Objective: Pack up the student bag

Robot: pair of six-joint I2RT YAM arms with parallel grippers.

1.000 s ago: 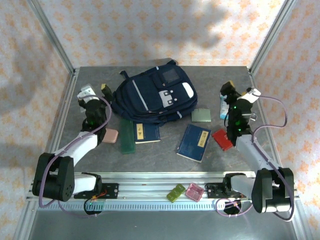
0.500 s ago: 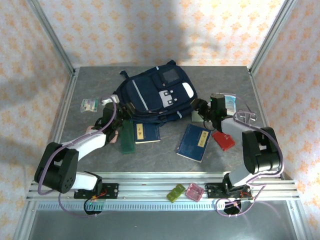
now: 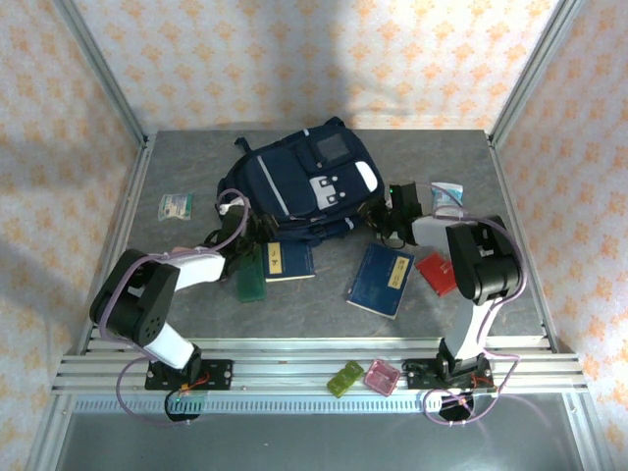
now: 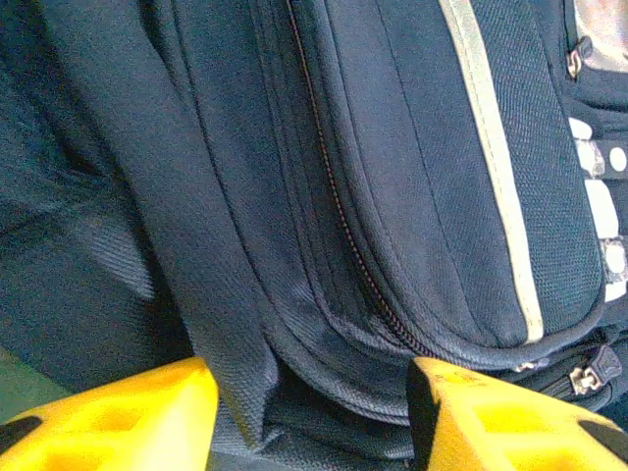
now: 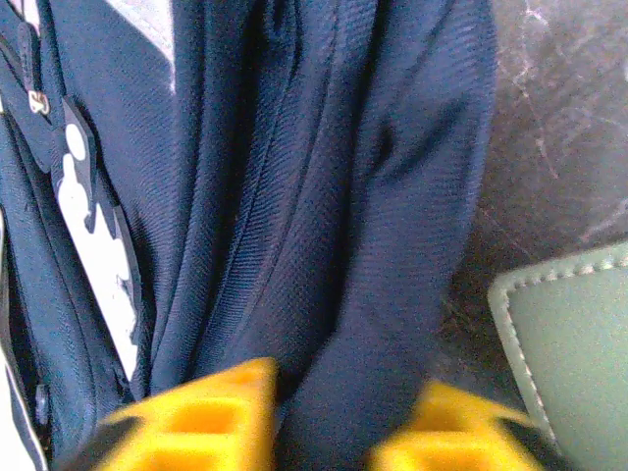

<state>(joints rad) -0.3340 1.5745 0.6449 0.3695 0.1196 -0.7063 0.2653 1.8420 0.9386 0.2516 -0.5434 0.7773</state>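
The student bag point(image 3: 304, 182), navy with white patches and a light stripe, lies at the middle back of the table. My left gripper point(image 3: 257, 231) is at its near left edge. In the left wrist view its yellow fingers point(image 4: 108, 422) stand either side of a bunched fold of the bag's fabric point(image 4: 294, 373), shut on it around the gripper's midpoint point(image 4: 312, 417). My right gripper point(image 3: 381, 211) is at the bag's right edge. In the right wrist view it point(image 5: 343, 422) pinches a thick navy fold point(image 5: 392, 294) between its fingers.
Two navy booklets point(image 3: 287, 260) point(image 3: 383, 278), a dark green flat case point(image 3: 251, 273) and a red item point(image 3: 435, 272) lie in front of the bag. A pale green wallet point(image 5: 569, 353) lies beside my right gripper. Small packets point(image 3: 175, 205) point(image 3: 446, 193) lie at either side.
Both arms have swung inward from the table's sides to the bag's edges. Both pairs of jaws have narrowed onto its fabric, the right one most recently.
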